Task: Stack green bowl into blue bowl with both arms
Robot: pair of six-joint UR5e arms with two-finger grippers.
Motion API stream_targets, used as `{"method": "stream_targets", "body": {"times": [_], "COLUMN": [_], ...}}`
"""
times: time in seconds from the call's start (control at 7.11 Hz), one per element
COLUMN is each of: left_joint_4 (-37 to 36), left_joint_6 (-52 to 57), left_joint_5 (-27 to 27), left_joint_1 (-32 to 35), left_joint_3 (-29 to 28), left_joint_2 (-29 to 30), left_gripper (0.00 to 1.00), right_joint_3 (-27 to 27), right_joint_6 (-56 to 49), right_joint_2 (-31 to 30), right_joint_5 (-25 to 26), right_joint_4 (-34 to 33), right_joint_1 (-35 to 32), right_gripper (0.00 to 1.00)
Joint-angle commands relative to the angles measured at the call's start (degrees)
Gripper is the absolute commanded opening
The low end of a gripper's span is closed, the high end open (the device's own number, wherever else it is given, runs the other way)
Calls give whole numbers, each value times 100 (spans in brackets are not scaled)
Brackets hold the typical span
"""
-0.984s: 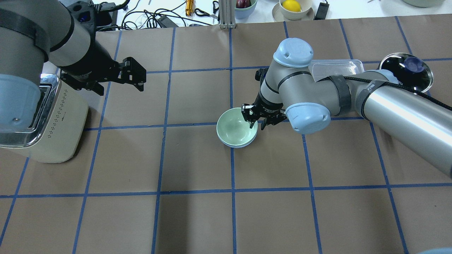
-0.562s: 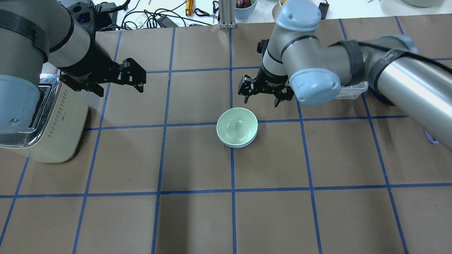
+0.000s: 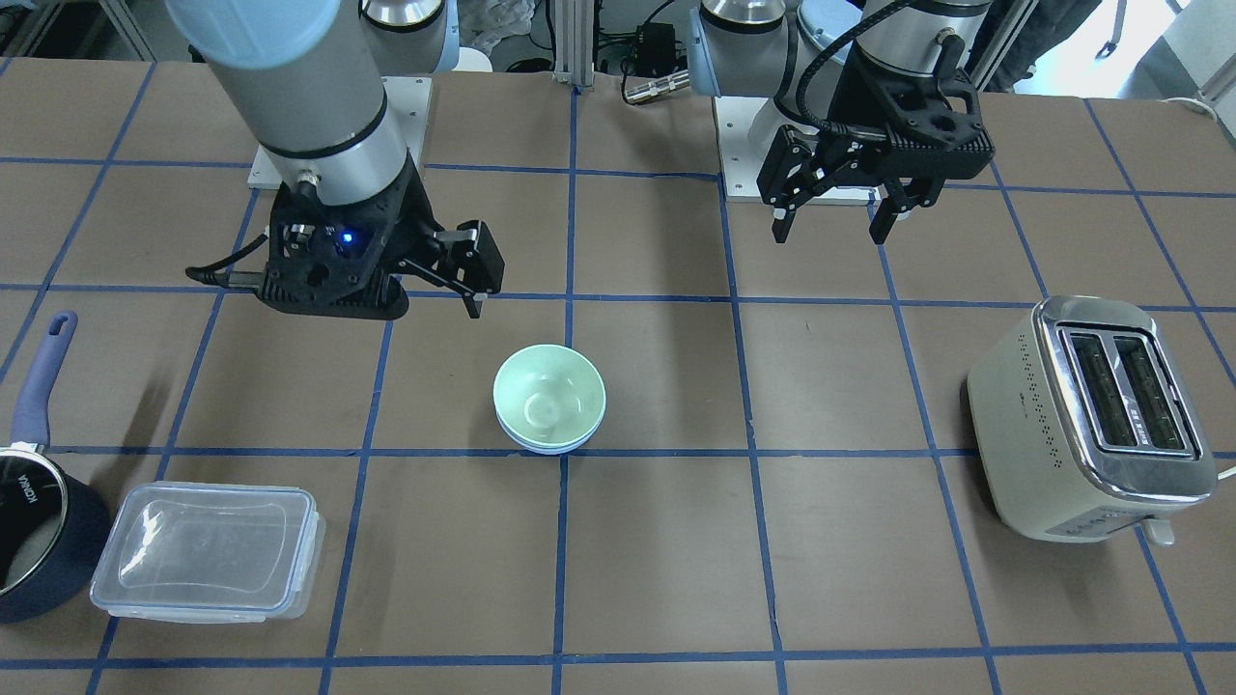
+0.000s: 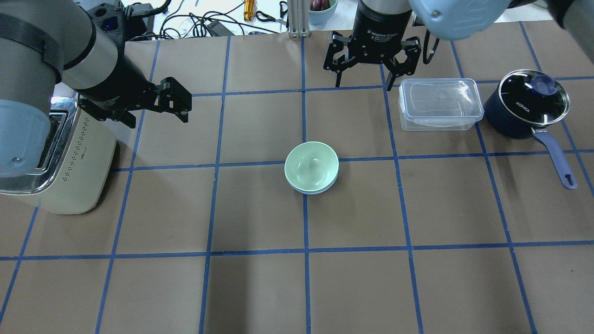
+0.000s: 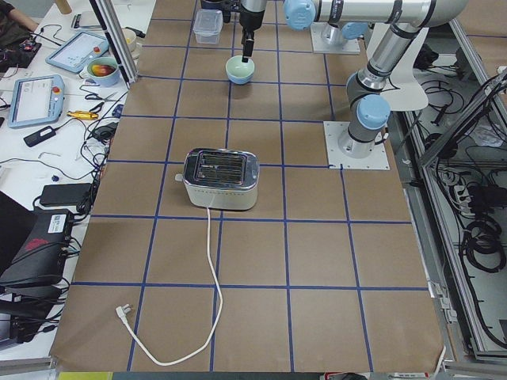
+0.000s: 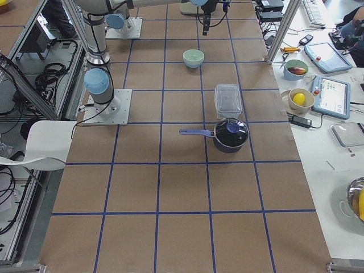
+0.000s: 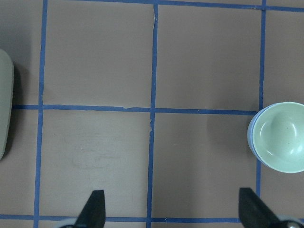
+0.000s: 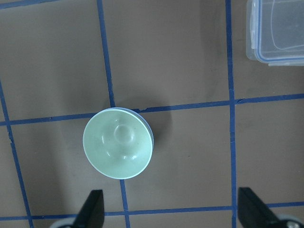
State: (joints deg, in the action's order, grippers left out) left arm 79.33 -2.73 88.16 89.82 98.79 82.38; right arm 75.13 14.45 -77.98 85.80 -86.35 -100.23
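Singly: green bowl point(image 4: 311, 164) (inside blue bowl point(image 4: 310, 192))

"KONKA" stands in white letters on the glass lid of the saucepan point(image 4: 508, 121), at the upper right of the overhead view. "Adaptive Gripper" is printed in white on the black body of the right gripper point(image 4: 363, 84), top centre. The small mark on the toaster point(image 4: 79, 181) is too small to read.

Only a thin crescent of the blue bowl point(image 4: 311, 192) shows; the green bowl point(image 4: 311, 164) nested in it hides the rest. The left wrist view's right edge cuts the 2 bowls, its left edge the toaster point(image 7: 4, 109). Overhead, the left arm point(image 4: 37, 55) covers part of the toaster. The container point(image 8: 278, 28) runs off the right wrist view's corner, the saucepan point(image 3: 48, 552) off the front view's left edge.
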Motion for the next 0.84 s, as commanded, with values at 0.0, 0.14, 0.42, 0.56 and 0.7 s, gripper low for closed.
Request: {"method": "stream_targets", "body": {"times": [0.0, 0.14, 0.42, 0.56, 0.7], "left_joint_4": [-14, -14, -14, -14, 21], "left_joint_6": [-17, -17, -17, -17, -17], "left_joint_5": [0, 0, -87, -53, -27], "left_joint_1": [0, 0, 35, 0, -9], "left_joint_3": [-52, -35, -70, -79, -149], "left_joint_2": [6, -11, 6, -3, -3], "left_gripper": [100, 100, 100, 100, 100], "right_joint_3": [272, 501, 1001, 1082, 1092], "right_joint_6": [-547, -627, -1178, -1251, -1356], "right_joint_2": [-470, -742, -1253, -1307, -1308], "right_joint_5": [207, 470, 490, 507, 508], "right_joint_4": [189, 189, 259, 268, 207], "right_joint_1": [117, 335, 775, 794, 794], "right_gripper": [98, 97, 97, 97, 97]}}
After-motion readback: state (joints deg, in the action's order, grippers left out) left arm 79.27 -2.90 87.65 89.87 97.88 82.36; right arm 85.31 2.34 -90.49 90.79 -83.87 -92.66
